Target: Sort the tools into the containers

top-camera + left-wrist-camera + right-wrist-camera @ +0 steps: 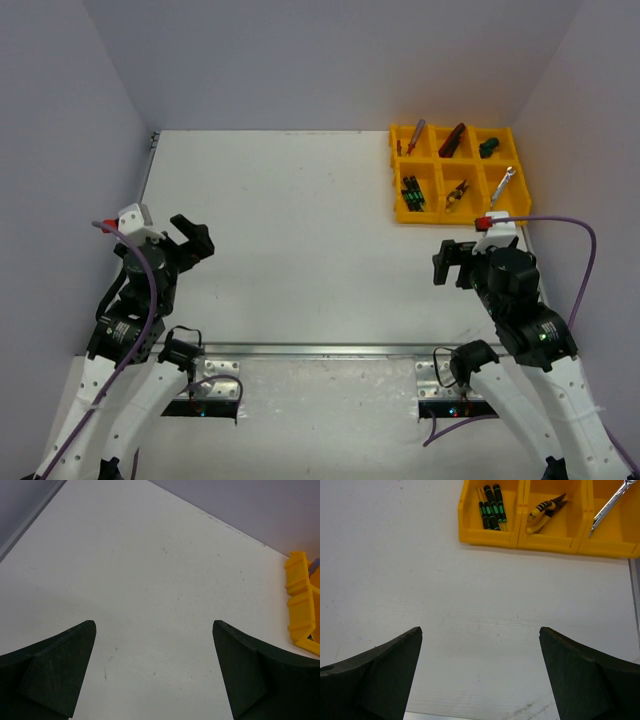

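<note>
Glossy yel. plastic tray (490,536); matt table (470,605); metal wrench (615,504).

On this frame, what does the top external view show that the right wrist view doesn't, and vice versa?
Only top external: the left gripper, open, and the yellow tray's far row, holding a blue-red screwdriver, red-handled cutters and a green-handled tool. Only right wrist: nothing new, just closer detail, the black-green screwdrivers seen as several side by side. Both: the open right gripper, that tray and its near row with those screwdrivers, yellow-black pliers and a silver wrench.
</note>
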Controlling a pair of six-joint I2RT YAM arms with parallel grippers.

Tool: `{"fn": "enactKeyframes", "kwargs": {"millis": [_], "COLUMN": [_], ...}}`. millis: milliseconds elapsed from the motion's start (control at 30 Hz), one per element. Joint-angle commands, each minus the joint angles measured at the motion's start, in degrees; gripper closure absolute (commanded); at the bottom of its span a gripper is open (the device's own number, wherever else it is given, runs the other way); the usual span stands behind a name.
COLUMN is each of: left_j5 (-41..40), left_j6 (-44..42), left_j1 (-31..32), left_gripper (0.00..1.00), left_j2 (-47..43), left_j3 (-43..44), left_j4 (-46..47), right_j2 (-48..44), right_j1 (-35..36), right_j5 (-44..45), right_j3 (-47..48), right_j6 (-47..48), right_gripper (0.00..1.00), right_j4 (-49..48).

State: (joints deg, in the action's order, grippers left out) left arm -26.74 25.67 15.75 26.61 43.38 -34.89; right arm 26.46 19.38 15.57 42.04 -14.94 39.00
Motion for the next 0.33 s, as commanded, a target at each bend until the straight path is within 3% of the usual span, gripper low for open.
{"fn": "enactKeyframes", "kwargs": {"millis": [0, 300], "left_j5": [0.5, 1.1], "left_j6": [-1.0, -0.9], "left_j1": [-0.4, -0.4], "left_gripper": [0.00, 0.00], "left_j2": [-0.4, 0.0], "left_j3": [-0.2, -0.8], "left_j4": [2.8, 3.4], "right_j2": [-0.1, -1.7], "right_j1": [0.3, 0.3], "right_j5": [2.3, 4.0], "right_j3": [-0.3, -2.7], "right_j6": [0.4, -1.3], "right_gripper": [0.01, 0.01], "right_j4": [-3.7, -4.9]}}
